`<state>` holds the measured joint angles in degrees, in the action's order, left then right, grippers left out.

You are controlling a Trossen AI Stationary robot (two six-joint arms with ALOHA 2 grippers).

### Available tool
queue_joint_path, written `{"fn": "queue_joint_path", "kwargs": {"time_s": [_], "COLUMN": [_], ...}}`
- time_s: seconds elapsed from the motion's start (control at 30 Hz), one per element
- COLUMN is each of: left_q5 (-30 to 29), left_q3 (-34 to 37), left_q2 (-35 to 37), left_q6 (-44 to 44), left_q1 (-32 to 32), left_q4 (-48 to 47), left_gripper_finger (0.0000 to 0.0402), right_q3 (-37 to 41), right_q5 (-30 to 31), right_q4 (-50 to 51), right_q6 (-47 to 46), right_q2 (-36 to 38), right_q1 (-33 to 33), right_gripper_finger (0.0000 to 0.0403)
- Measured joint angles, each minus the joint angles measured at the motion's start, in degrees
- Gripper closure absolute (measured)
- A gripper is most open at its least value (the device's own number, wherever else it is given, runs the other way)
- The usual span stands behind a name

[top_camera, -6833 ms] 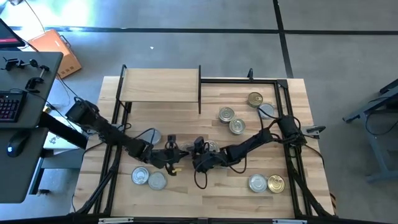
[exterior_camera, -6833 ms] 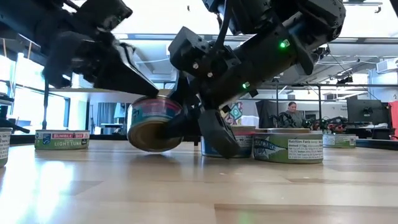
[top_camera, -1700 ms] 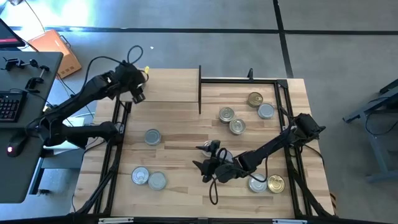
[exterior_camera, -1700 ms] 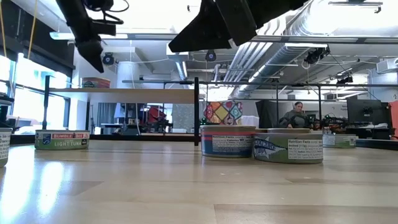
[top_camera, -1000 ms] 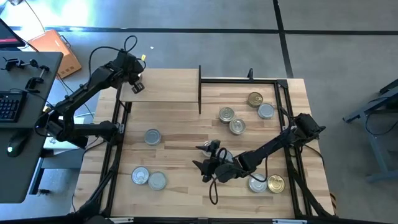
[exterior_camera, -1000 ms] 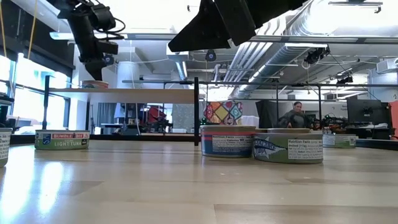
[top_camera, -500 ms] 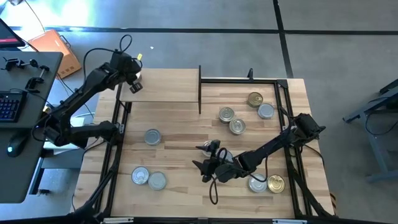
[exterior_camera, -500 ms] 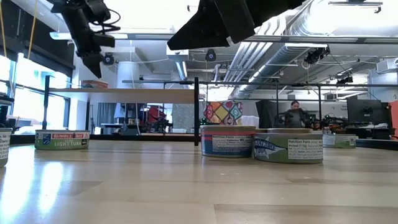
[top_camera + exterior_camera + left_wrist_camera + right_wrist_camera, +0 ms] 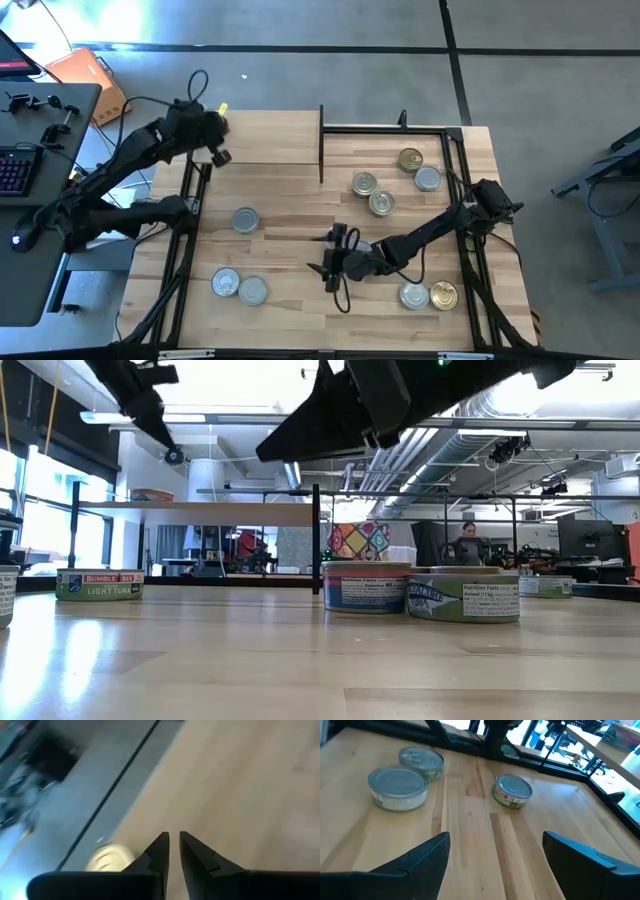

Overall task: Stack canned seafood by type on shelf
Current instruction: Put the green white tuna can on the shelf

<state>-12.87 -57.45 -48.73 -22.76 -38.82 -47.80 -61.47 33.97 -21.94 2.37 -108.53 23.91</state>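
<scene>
The shelf (image 9: 265, 140) stands at the table's far left, and one tin (image 9: 150, 495) rests flat on its left end. My left gripper (image 9: 219, 155) hovers above that end, shut and empty. In the left wrist view it (image 9: 171, 840) points at the board beside a blurred pale tin (image 9: 109, 859). My right gripper (image 9: 329, 262) hangs open over the table's middle, touching nothing. Ahead of it (image 9: 495, 865) sit three silver-topped tins (image 9: 398, 786), (image 9: 422, 762), (image 9: 513, 789). The other tins stand flat on the table.
One tin (image 9: 245, 220) stands left of centre and a pair (image 9: 238, 288) at the near left. Several more (image 9: 381, 203) cluster at the far right, with two (image 9: 429, 295) near right beside the right arm. Black frame rails (image 9: 400, 128) border the table.
My left gripper has risen from beside a tin at the table's middle and moved over to the shelf; the tin now rests there. My right gripper has risen a little and opened wider.
</scene>
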Motion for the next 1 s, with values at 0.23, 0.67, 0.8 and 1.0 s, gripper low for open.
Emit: {"fn": "queue_joint_path", "kwargs": {"time_s": [0.23, 0.67, 0.8, 1.0], "left_q5": [-1.23, -10.36, -10.33, -10.07], "left_q3": [0.50, 2.01, 6.21, 16.96], "left_q2": [0.35, -8.08, -11.64, -15.52], "left_q6": [9.27, 48.89, 57.97, 67.03], "left_q1": [20.08, 49.94, 55.83, 62.13], "left_q4": [-2.44, -14.98, -13.84, -4.01], "left_gripper_finger": [0.0399, 0.0401, 0.0401, 0.0401], "right_q3": [4.93, 6.21, 6.21, 6.21], "right_q5": [-1.05, -3.01, -3.04, -5.61], "right_q4": [-13.63, -16.45, -16.45, -16.45], "right_q6": [-0.10, -2.17, -2.17, -2.13], "right_q2": [0.00, -0.22, -0.24, -0.24], "right_q1": [-1.11, -1.36, -1.29, -1.27], "right_gripper_finger": [0.0091, 0.0091, 0.0091, 0.0091]}}
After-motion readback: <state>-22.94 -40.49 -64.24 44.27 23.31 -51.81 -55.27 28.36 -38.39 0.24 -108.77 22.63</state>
